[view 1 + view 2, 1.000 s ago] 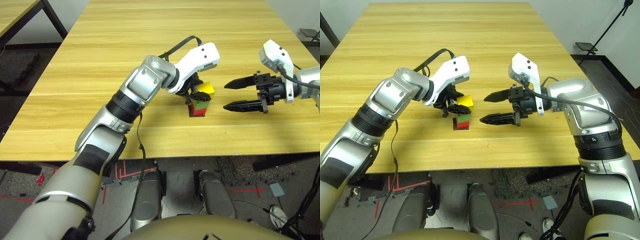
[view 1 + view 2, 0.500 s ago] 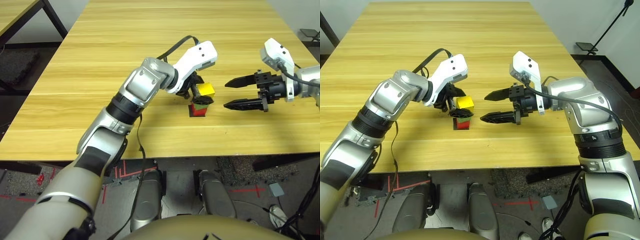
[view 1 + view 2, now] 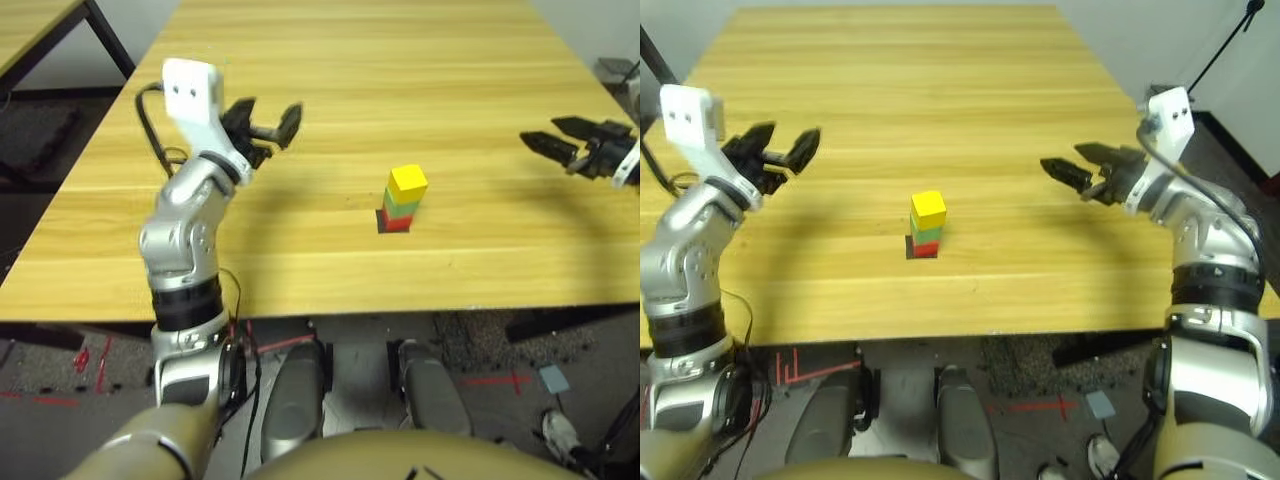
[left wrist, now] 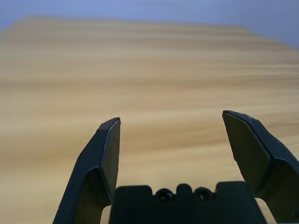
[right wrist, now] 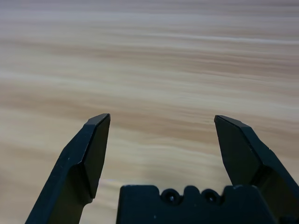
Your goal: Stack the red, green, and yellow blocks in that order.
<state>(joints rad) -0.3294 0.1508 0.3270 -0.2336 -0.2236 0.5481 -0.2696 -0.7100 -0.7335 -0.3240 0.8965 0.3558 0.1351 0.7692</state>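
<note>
left gripper (image 3: 775,152): letting go of the yellow block (image 3: 928,207), swinging away left, empty
right gripper (image 3: 1080,168): pulling away right

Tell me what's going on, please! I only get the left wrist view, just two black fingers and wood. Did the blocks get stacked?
Observer: Yes. The yellow block sits on the green block, which sits on the red block.
Operator: Is anything holding the tower?
Observer: No. The left gripper is open, off to the tower's left side.
Operator: And the other one?
Observer: The right gripper is open too, off to the right, above the table.
</note>
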